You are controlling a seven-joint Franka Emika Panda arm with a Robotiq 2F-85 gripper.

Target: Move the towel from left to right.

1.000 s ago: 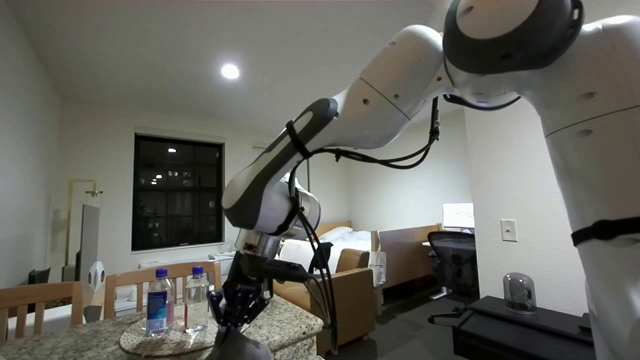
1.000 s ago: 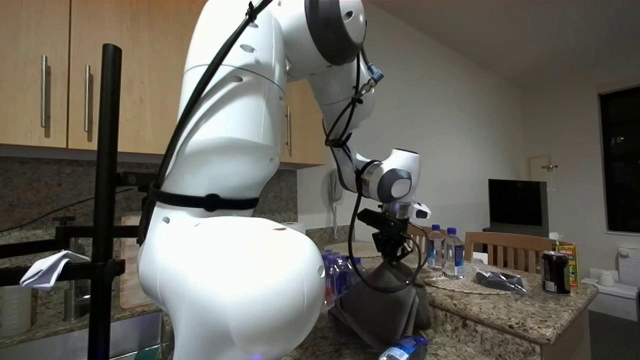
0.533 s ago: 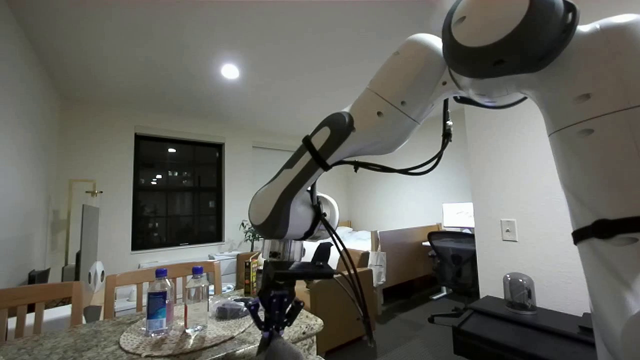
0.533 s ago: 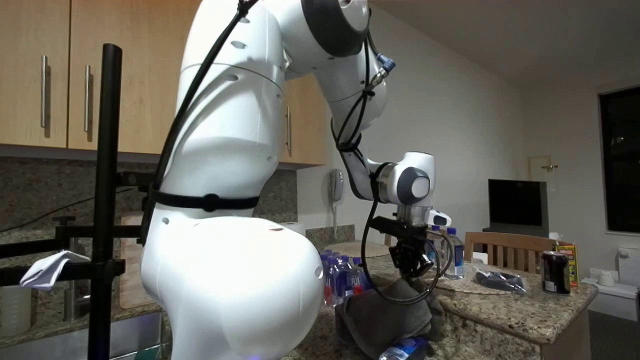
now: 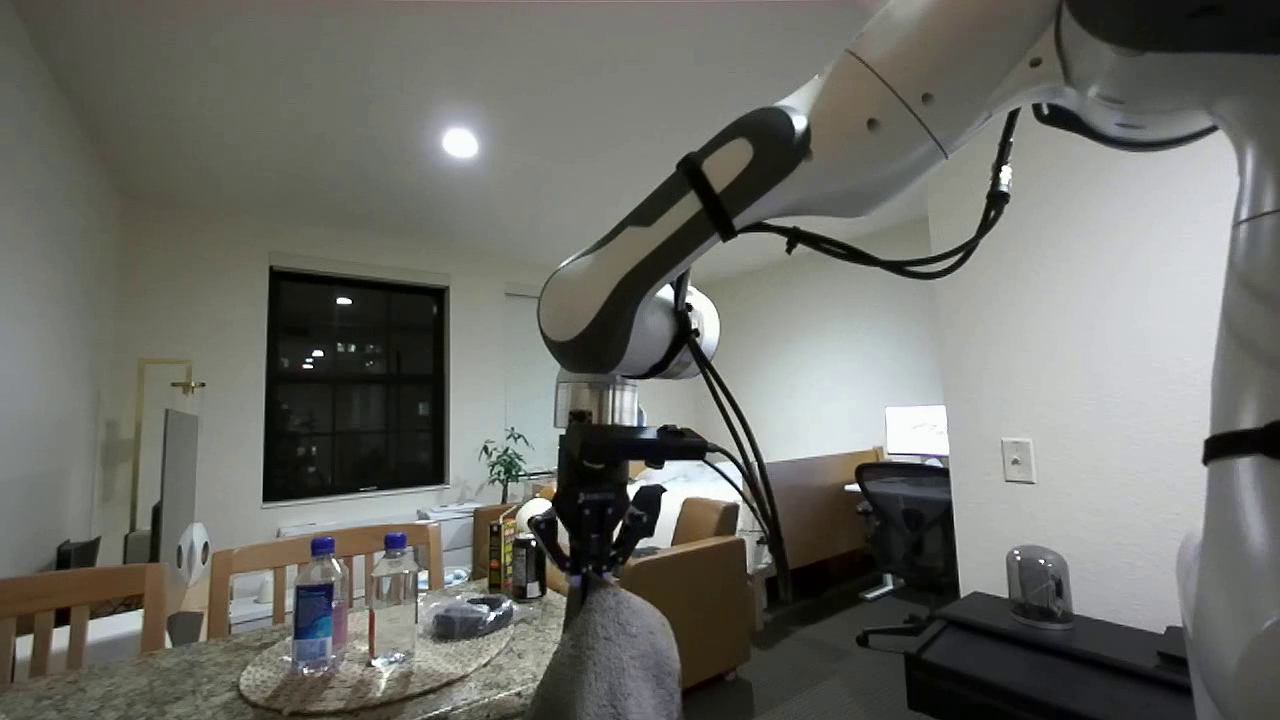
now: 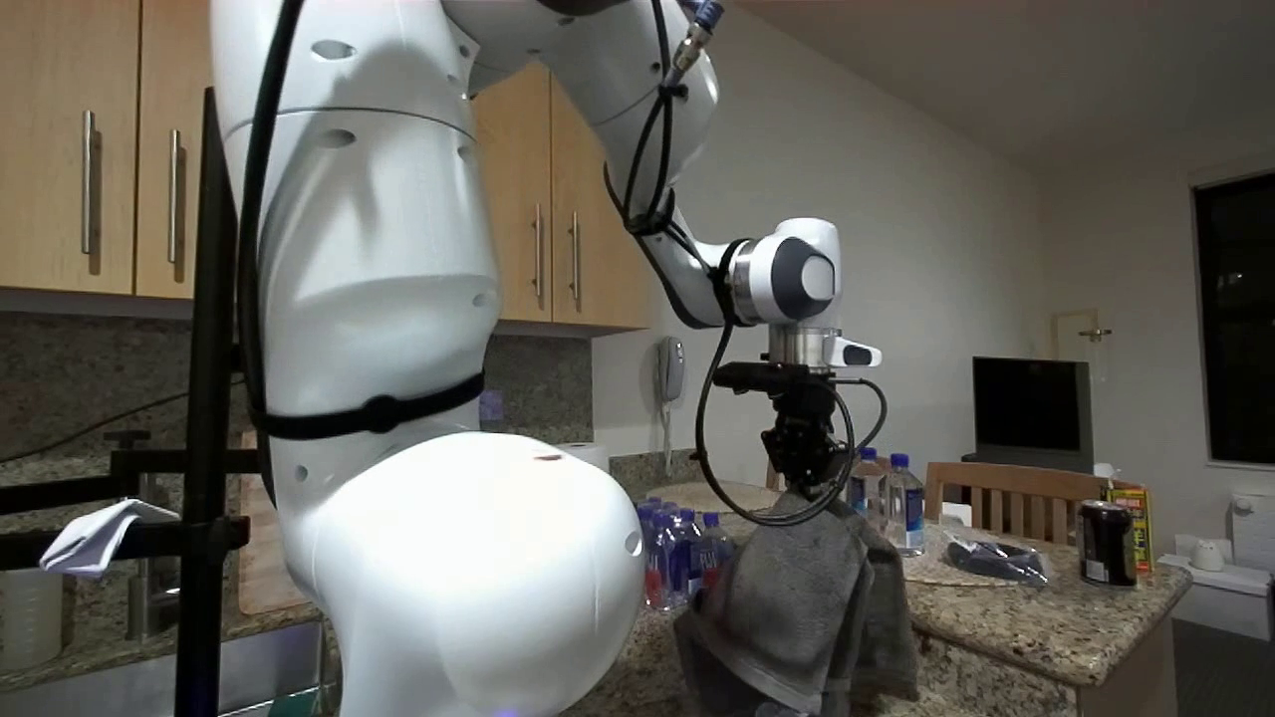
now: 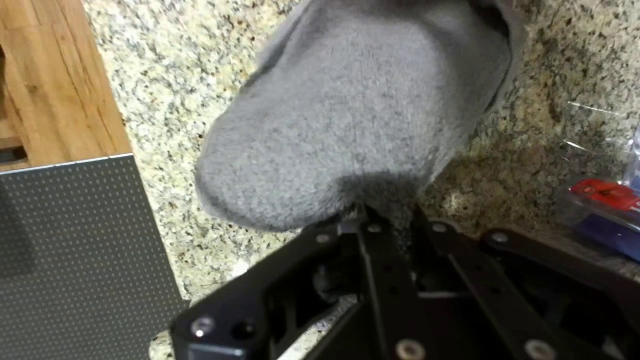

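Note:
The grey towel [image 5: 615, 660] hangs from my gripper [image 5: 590, 572] in an exterior view, with its lower end below the frame. In an exterior view the towel [image 6: 797, 597] drapes down in folds from the gripper [image 6: 812, 486], in front of the raised counter's side. In the wrist view the towel [image 7: 350, 110] spreads out from between the fingertips [image 7: 392, 212], above the granite surface. The gripper is shut on a bunched part of the towel, and the fingertips are partly hidden by cloth. I cannot tell whether the towel's lowest edge touches the surface.
Several bottles [image 6: 682, 553] stand beside the towel; one also shows in the wrist view [image 7: 607, 215]. Two bottles [image 5: 392, 605] stand on a round mat [image 5: 270, 690] on the raised granite counter [image 6: 1046, 632]. A black can [image 6: 1107, 543] and a bagged dark item [image 6: 996, 560] are there too.
The gripper has risen with the towel, which now hangs longer. It has shifted right in an exterior view. A lying bottle visible earlier is now almost wholly hidden behind the towel.

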